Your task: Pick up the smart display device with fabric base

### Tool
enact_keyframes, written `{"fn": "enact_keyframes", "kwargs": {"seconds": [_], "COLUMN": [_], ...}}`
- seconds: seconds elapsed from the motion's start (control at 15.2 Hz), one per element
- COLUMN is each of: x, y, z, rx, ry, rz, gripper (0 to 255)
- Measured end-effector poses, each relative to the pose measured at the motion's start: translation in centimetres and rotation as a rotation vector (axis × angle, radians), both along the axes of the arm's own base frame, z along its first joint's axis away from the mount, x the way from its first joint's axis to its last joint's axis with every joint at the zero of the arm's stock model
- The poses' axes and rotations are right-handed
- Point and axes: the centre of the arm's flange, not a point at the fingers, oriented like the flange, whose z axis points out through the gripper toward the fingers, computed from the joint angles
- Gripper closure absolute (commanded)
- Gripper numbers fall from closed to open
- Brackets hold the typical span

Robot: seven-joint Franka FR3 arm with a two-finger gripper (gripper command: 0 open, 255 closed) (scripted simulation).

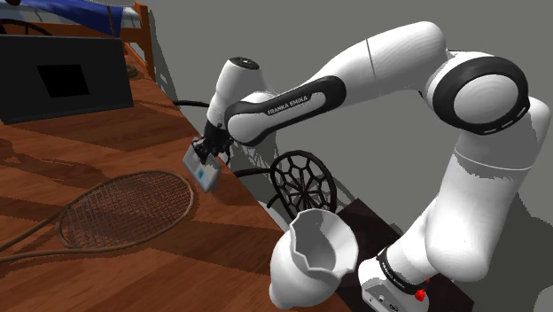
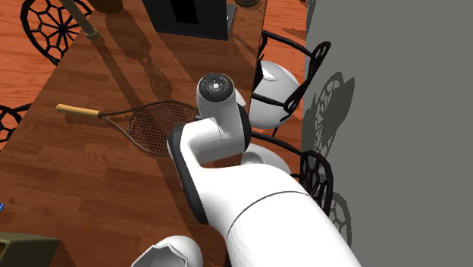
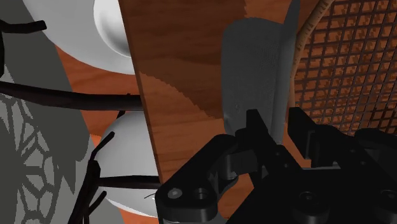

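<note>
Claw (image 1: 208, 152) closed to a narrow gap on the display (image 1: 202, 170). In the wrist view its grey body (image 3: 251, 70) is seen clasped between the two black fingers (image 3: 254, 127).

Display carried tilted, screen face angled toward the shoulder view's lower left. It is placed just above the counter (image 1: 133, 266), near the counter's edge on the arm's side and beside the head of the racket (image 1: 124, 208). Contact with the wood cannot be ruled out. A shadow beneath suggests it is just clear.

Step judged: grasp made, lift at its start. Next move calls for a straight rise with the grip kept firm. The tilt suggests the hold is off centre, so a slip or a swing is a risk. The racket strings (image 3: 343, 70) close alongside should be cleared.

Arm (image 1: 292, 97) raised from the stand (image 1: 390, 284) to a high elbow. The forearm is run across toward the shoulder view's left and the wrist is bent down over the counter edge.

Beyond: chair (image 1: 306, 182) below the counter edge, white jug (image 1: 310, 257) near the stand.
</note>
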Motion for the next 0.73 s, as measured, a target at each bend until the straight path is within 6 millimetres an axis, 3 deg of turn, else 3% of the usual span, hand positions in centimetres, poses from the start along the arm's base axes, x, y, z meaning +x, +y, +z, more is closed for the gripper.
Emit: {"fn": "enact_keyframes", "kwargs": {"seconds": [0.73], "x": [0.0], "y": [0.0], "z": [5.6], "rx": [0.0], "ry": [0.0], "rz": [0.0], "gripper": [255]}}
